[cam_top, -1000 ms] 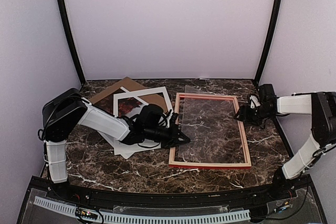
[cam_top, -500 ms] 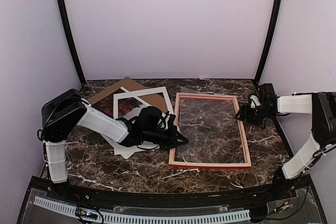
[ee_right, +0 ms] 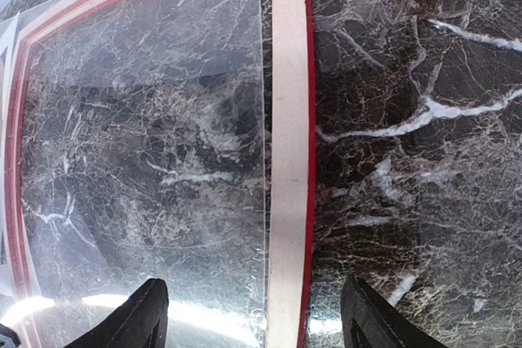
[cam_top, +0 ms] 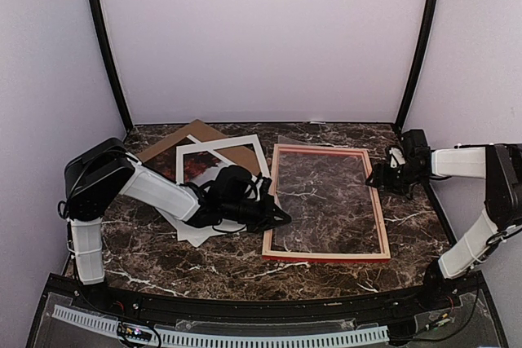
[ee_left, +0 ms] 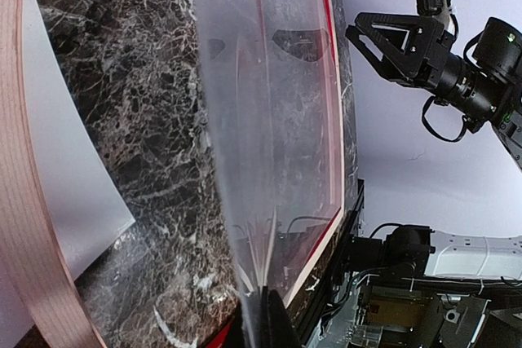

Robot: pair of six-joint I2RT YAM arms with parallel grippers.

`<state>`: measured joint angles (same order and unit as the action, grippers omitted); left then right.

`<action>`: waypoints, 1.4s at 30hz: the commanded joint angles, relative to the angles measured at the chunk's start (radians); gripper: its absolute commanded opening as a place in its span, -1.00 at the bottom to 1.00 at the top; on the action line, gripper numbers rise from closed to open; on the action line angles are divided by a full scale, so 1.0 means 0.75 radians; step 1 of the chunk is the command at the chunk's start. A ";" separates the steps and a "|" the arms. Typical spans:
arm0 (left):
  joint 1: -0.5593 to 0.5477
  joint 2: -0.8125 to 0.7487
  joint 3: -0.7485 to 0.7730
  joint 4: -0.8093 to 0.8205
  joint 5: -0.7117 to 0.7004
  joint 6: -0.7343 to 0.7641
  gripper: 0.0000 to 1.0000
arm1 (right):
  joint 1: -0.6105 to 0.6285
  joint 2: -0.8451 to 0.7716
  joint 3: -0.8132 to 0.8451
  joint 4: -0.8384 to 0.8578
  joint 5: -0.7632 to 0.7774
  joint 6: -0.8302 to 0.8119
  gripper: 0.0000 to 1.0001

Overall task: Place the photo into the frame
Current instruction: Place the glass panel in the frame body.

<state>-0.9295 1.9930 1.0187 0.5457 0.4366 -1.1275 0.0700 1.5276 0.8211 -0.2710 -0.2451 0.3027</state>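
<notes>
The frame (cam_top: 326, 257) lies flat at the table's centre, pale back up, with red edges. A clear sheet (cam_top: 326, 193) lies over its opening. My left gripper (cam_top: 283, 218) is shut on that sheet's left edge, and in the left wrist view the left gripper (ee_left: 265, 315) pinches the clear sheet (ee_left: 269, 120), which rises tilted above the frame (ee_left: 336, 120). My right gripper (cam_top: 378, 177) stands open at the frame's right rail. In the right wrist view the right gripper (ee_right: 259, 319) straddles the frame's rail (ee_right: 287, 160) without touching it. The photo (cam_top: 196, 167) shows reddish-brown through the mat's window.
A white mat (cam_top: 245, 148) lies left of the frame, over a brown backing board (cam_top: 192, 132) at the back left. White sheet corners stick out under my left arm (cam_top: 196, 234). Dark marble table (cam_top: 245, 270) runs along the front.
My left gripper has shifted slightly left with the clear sheet, and the sheet's far corner has moved left too. The right arm has not moved.
</notes>
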 commanded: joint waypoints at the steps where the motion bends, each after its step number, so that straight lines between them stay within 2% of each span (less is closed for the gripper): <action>1: -0.005 -0.073 0.036 -0.048 -0.005 0.059 -1.00 | 0.005 -0.036 0.028 -0.003 0.025 -0.014 0.48; 42: -0.003 -0.015 0.180 -0.233 0.105 0.193 -1.00 | -0.015 -0.060 0.083 -0.056 0.103 -0.017 0.53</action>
<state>-0.9295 1.9934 1.1252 0.3862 0.4747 -1.0130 0.0635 1.4975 0.8562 -0.3153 -0.1818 0.2893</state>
